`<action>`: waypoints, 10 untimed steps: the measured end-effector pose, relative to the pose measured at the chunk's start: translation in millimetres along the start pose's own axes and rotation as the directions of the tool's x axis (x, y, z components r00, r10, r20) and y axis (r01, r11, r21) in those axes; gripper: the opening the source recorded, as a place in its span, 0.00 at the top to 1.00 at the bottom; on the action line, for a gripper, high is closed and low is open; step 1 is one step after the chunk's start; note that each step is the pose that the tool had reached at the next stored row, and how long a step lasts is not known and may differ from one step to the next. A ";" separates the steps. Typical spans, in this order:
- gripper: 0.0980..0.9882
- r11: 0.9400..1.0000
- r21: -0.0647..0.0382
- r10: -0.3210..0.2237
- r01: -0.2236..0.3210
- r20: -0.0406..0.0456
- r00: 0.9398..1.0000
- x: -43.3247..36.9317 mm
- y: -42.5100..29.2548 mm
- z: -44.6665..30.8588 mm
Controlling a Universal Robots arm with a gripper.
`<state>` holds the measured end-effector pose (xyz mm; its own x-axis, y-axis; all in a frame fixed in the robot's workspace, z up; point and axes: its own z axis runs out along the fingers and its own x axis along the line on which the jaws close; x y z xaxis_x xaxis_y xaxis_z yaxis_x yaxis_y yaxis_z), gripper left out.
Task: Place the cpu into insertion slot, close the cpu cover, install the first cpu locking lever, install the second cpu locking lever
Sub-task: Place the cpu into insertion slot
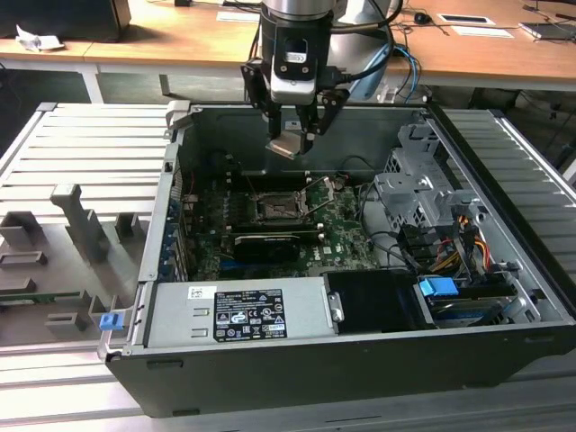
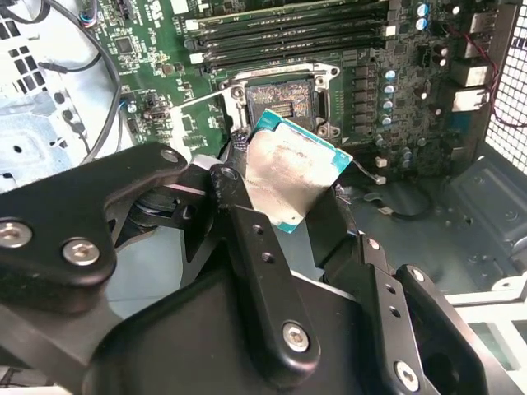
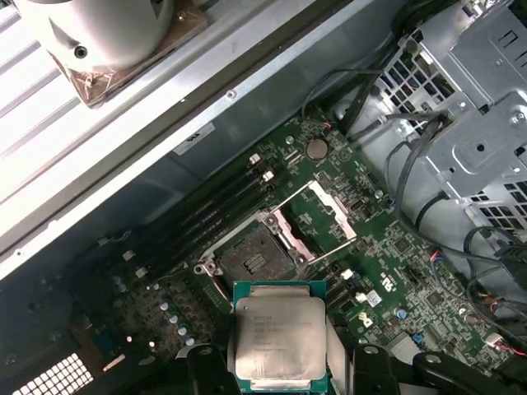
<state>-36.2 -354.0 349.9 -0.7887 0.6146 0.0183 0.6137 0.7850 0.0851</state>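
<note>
My gripper (image 1: 290,142) hangs over the open computer case, shut on the cpu (image 1: 286,145), a flat silver-beige square with a green rim. In both wrist views the cpu (image 2: 288,173) (image 3: 280,333) sits between the black fingers (image 2: 247,239) (image 3: 366,366), tilted and well above the board. The insertion slot (image 1: 273,209) (image 2: 284,103) (image 3: 255,255) lies bare below it, its dark pin field showing. The cpu cover (image 3: 317,218) stands swung open beside the slot, and thin metal levers (image 1: 319,209) rise next to it.
A black expansion card (image 1: 265,243) lies just in front of the slot. Memory sticks (image 2: 288,33) run along one side. A grey power supply (image 1: 238,310) fills the case front, and a drive cage (image 1: 423,193) with cables stands at the exterior view's right. The case walls (image 1: 297,121) surround the board.
</note>
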 end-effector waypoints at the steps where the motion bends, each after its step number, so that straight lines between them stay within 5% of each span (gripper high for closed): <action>1: 0.51 1.000 0.000 0.010 -0.010 0.001 1.000 0.0 0.0 0.0; 10: 0.51 0.996 -0.002 0.087 -0.087 0.007 0.996 0.0 0.0 0.3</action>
<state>-36.2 -354.0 349.6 -0.7319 0.6811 0.0183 0.6799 0.7283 0.0851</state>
